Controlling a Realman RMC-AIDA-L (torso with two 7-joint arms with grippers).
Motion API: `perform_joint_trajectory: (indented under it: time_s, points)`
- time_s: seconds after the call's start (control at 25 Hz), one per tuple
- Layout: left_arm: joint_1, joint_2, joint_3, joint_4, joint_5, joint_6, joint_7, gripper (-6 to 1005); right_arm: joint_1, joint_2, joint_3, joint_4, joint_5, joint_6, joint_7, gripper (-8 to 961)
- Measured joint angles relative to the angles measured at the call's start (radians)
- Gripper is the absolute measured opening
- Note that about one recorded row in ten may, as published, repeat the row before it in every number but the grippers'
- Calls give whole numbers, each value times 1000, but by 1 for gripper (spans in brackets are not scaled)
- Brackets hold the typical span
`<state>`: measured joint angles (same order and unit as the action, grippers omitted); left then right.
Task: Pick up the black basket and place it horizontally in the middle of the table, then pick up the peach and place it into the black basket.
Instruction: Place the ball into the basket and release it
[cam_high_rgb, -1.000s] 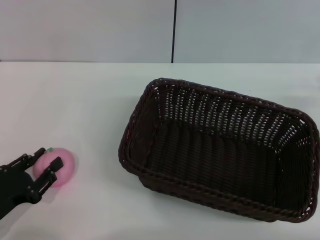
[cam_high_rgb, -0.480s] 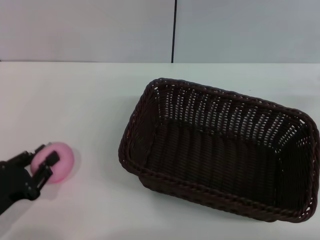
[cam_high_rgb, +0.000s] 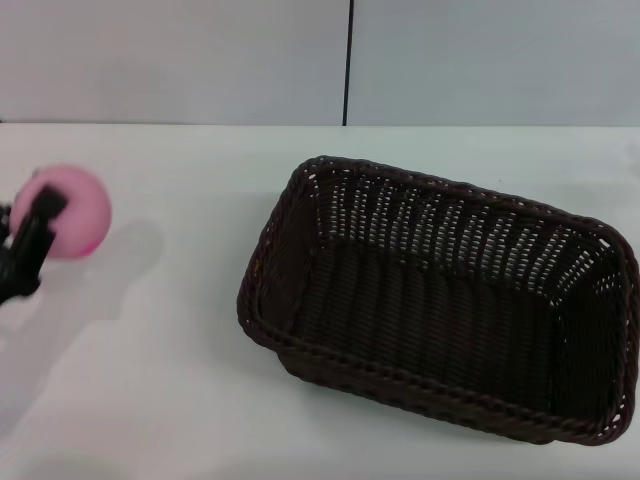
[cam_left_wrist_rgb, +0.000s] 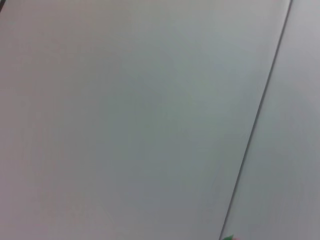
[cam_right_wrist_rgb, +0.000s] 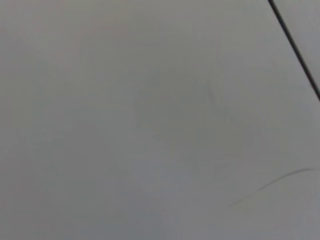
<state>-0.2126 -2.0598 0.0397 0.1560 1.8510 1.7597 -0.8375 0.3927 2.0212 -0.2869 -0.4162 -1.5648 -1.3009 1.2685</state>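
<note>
Gripping the peach (cam_high_rgb: 72, 211) at the far left edge of the head view, about mid-height: left hand (cam_high_rgb: 30, 240), black fingers (cam_high_rgb: 38, 222) closed against the pink ball and partly cut off by the frame edge. Held up off the bench (cam_high_rgb: 160, 380), with a soft shadow on the white surface below and to the right of it. Well apart to the right, filling the centre and lower right of the frame: black basket (cam_high_rgb: 440, 300), standing upright on the bench, open side up, long side running across the frame and slightly skewed, nothing inside. Only a sliver of green at the bottom edge of the left wrist view, otherwise pale surface. Right hand out of sight; right wrist view only pale surface with a dark line.
</note>
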Motion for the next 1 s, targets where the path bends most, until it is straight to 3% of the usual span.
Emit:
perform_joint_trajectory:
  time_s: [0.32,0.44,0.52,0.64,0.68,0.8,1.0]
  points:
    - [-128,-1,3,-45,11,6,-78,156,5,7,0,38,0,1,-14,618]
    - [-198,-4,86,-57,29,4,-130,131,0,13,1,45,3,3,-15,618]
    - [-212,-5,111,-60,32,3,-134,116,-3,16,1,50,8,6,-19,618]
    - [-259,-7,219,-66,42,-9,-136,97,-5,18,1,62,12,9,-24,618]
    - [-279,-8,300,-64,43,-30,-131,93,-5,18,2,65,12,12,-24,618]
    - [-288,-10,351,-64,44,-74,-131,82,-4,18,2,73,13,16,-24,618]
    - [-281,-12,356,-94,40,-147,-137,63,2,18,2,81,14,17,-24,618]
